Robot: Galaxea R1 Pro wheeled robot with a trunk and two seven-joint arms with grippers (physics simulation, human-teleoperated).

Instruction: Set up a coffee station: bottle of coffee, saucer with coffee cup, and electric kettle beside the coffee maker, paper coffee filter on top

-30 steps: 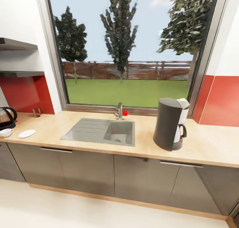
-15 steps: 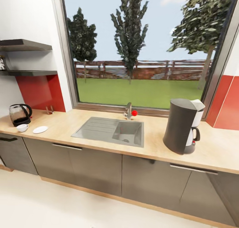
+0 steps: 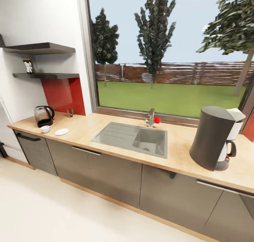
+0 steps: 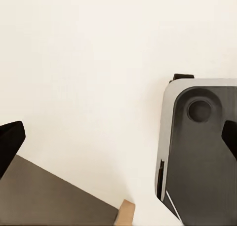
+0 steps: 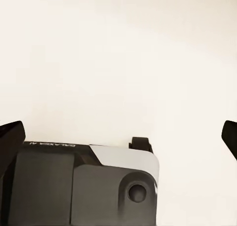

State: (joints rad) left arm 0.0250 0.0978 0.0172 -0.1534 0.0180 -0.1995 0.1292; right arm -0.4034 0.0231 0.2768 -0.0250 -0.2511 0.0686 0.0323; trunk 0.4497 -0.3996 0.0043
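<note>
Left gripper [image 4: 118,137] spread wide, dark fingertips [image 4: 10,139] at opposite frame edges above pale floor [image 4: 89,63] and the robot's grey base [image 4: 202,152]; right gripper [image 5: 118,132] likewise splayed, holding nothing. Well away, in the head view: coffee maker [image 3: 216,138] at right on the wooden countertop [image 3: 106,127], sink [image 3: 135,138] at centre, electric kettle [image 3: 44,115], coffee cup [image 3: 45,129] and saucer [image 3: 61,131] grouped at left, bottle of coffee [image 3: 28,65] on the lower shelf [image 3: 49,75], upper left.

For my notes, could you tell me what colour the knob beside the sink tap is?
Red; the knob shows best in the head view.
</note>
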